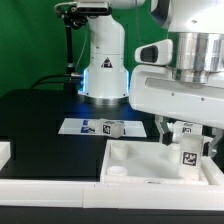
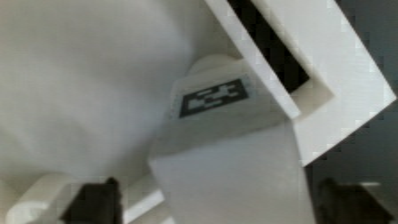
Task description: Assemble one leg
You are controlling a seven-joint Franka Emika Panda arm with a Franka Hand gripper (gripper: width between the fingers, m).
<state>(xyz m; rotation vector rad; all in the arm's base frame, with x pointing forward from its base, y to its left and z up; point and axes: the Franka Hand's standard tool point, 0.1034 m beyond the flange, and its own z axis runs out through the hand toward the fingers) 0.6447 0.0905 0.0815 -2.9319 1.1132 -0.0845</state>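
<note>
My gripper (image 1: 186,138) is opening around a white leg (image 1: 186,152) with a black-and-white tag, which is upright over the right part of the large white tray (image 1: 128,150). The leg's lower end is close to the tray floor; I cannot tell whether it touches. In the wrist view the leg (image 2: 222,140) fills the middle between my two dark fingers (image 2: 89,202), the gripper (image 2: 222,208) opening around it. The tray's floor and raised rim (image 2: 306,75) lie beyond. Another leg (image 1: 108,128) lies on the marker board (image 1: 80,127).
The robot's white base (image 1: 103,65) stands behind the marker board on the black table. A round white piece (image 1: 118,172) sits in the tray's near left corner. A white part (image 1: 5,150) shows at the exterior view's left edge.
</note>
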